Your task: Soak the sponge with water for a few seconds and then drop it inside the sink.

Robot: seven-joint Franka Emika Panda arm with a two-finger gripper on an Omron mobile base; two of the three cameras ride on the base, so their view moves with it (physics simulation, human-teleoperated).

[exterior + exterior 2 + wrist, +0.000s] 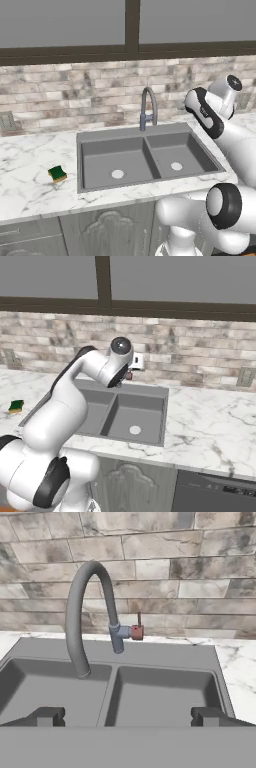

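While the gripper [127, 716] hangs wide open and empty, the sponge [57, 173] looks soft, light — pinch its sides.

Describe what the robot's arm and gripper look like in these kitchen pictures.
The arm is glossy white, built of rounded tubular segments with dark, nearly black bands at its joints and a round grey cap on the wrist. The gripper has two small, blocky dark grey finger tips. No cables show.
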